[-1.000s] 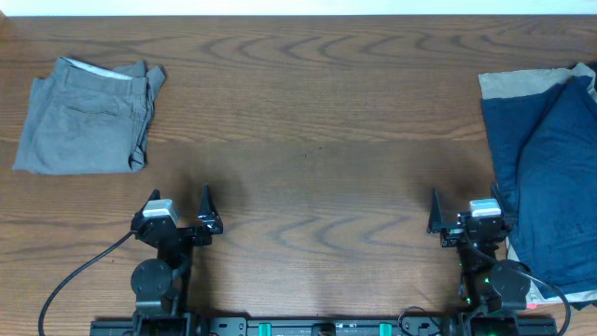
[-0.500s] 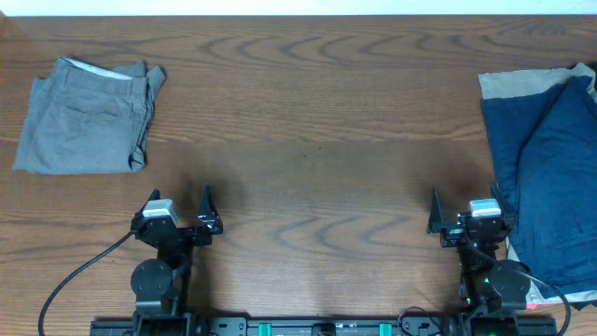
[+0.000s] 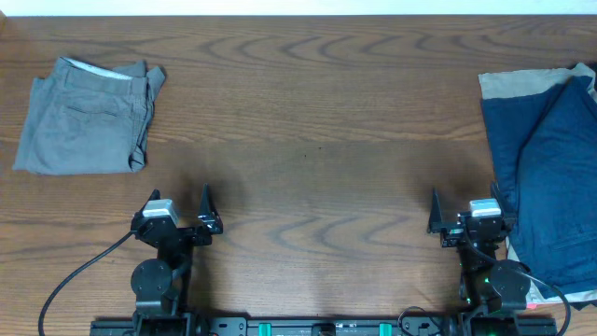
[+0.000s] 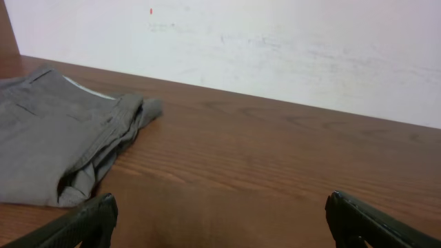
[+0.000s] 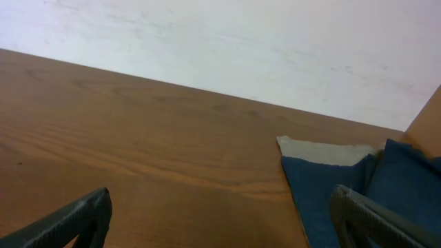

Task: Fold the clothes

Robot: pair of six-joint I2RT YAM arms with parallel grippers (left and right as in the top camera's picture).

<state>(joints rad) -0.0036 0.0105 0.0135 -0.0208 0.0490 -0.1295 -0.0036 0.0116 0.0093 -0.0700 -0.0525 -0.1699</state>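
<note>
With left gripper [image 3: 179, 207] and right gripper [image 3: 464, 209] both spread wide and nothing held, navy pair [image 3: 550, 177] should be pinched top-layer only so beige pair [image 3: 508, 84] underneath isn't dragged.

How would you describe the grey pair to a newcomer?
Start at the wooden table's far left corner, beyond the left gripper. The grey pair lies there folded and alone; the navy pair and beige cloth are piled at the right edge.

I see bare table [image 3: 317, 140] across the middle, free to pass. The grey pair [image 3: 84, 117] lies far left; the navy pile [image 3: 550, 187] fills the right edge.
</note>
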